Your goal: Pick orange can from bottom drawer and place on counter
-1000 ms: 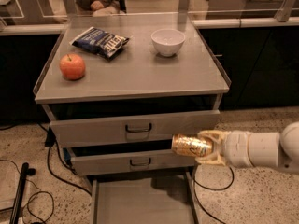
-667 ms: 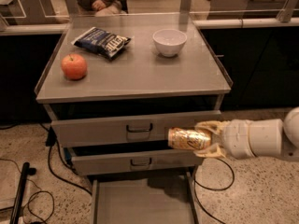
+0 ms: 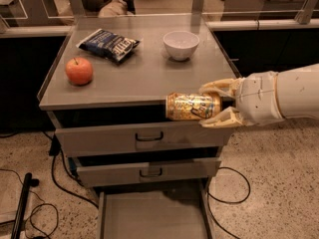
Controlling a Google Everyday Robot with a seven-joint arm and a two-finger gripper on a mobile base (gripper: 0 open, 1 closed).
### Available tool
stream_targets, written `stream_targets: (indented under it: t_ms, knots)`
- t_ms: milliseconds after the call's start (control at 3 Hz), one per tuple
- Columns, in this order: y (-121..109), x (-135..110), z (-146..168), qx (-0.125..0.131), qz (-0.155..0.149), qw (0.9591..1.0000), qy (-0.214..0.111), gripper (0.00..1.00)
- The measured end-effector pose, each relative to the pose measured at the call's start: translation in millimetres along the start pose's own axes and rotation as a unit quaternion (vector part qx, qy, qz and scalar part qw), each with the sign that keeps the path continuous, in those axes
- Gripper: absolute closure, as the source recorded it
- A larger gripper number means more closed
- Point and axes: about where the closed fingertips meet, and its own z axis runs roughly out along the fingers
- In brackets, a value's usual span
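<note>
The orange can is being held sideways, pinched in the pincer right of centre, at the front edge of the bench, above the open bottom drawer. It should be raised above the rim before being moved inward, short of the white bowl.

the scene is lit dimly from above. glints are seen on the orange can, clasped by the gripper at the front edge of the counter; the bottom drawer is shadowed.
</note>
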Motion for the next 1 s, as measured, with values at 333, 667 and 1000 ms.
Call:
stream_targets:
  t_ms: [333,667,1000]
  knots:
    - [-2,-1,2,-0.001,-0.002,1.0,-0.001,1.0]
    - [-18,-10,19,-0.009,-0.019,0.9997,-0.01,1.0]
    - [-49,-16,40,-0.003,-0.019,0.9994,-0.027,1.0]
